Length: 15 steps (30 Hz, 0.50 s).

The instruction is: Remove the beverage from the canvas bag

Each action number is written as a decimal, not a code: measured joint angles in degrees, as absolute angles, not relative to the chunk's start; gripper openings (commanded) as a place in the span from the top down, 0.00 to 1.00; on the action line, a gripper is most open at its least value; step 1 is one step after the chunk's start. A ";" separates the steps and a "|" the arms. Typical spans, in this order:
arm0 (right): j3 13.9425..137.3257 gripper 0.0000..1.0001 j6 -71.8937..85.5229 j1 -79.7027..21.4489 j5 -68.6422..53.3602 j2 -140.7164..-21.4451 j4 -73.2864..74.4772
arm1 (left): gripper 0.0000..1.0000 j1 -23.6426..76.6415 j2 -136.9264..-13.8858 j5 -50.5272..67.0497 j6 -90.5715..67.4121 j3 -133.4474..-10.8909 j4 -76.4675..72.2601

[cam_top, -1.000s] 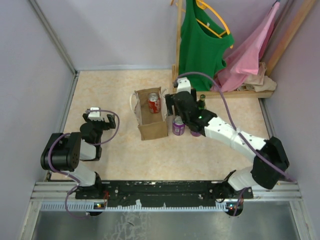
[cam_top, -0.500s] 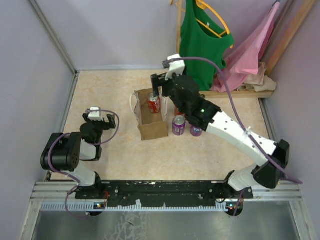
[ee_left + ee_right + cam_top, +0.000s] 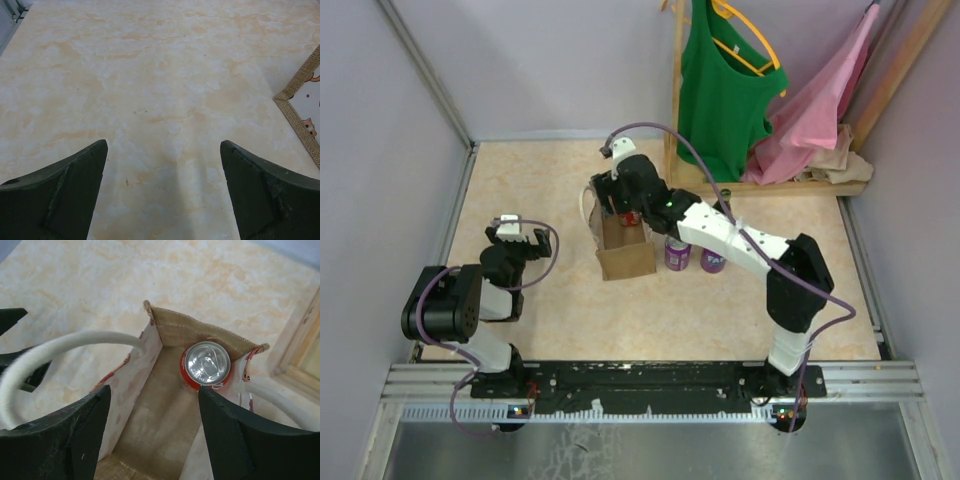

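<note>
Right hand [image 3: 620, 193] hangs directly over the open mouth of the small tan-brown canvas bag [image 3: 627, 252], which stands upright near the middle of the pale marbled counter [image 3: 540, 180]. From the wrist camera the right hand [image 3: 155, 392] is spread wide, its two dark fingers [image 3: 60, 435] either side of the opening and gripping nothing. And there is the beverage: a red drink can with a silver top [image 3: 207, 365], upright on the floor of the canvas bag [image 3: 150, 410], tucked into the far end against the end wall and touching the side wall. One white loop handle [image 3: 65, 347] arches across the left finger; the other white handle [image 3: 282, 402] curves off to the right.

Outside the bag, two purple cans [image 3: 677, 252] stand just beside its right wall, partly under the right arm.

Over on the other side, the left hand [image 3: 515, 237] sits well apart from the bag. Its own camera shows the left hand [image 3: 163, 150] wide too, nothing between the fingers [image 3: 65, 195], only bare counter below, with a burlap-edged corner of the bag [image 3: 300, 120] at the right border.
</note>
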<state>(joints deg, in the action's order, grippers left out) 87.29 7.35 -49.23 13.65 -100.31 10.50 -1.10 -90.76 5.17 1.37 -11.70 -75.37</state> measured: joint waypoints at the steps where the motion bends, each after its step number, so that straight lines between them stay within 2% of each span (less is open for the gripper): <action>1: 87.55 0.28 8.40 -48.25 11.86 -101.38 10.92 | 0.00 -1.10 -90.76 5.17 1.37 -11.70 -75.35; 7: 87.57 0.19 12.64 -43.24 7.81 -105.65 13.04 | 0.00 -1.10 -90.76 5.17 1.37 -11.70 -75.35; 13: 89.03 0.13 13.67 -43.11 7.84 -108.95 14.39 | 0.00 -1.10 -90.74 5.17 1.37 -11.70 -75.35; 15: 89.32 0.06 13.74 -43.29 7.92 -109.84 14.63 | 0.00 -1.10 -90.76 5.17 1.37 -11.70 -75.35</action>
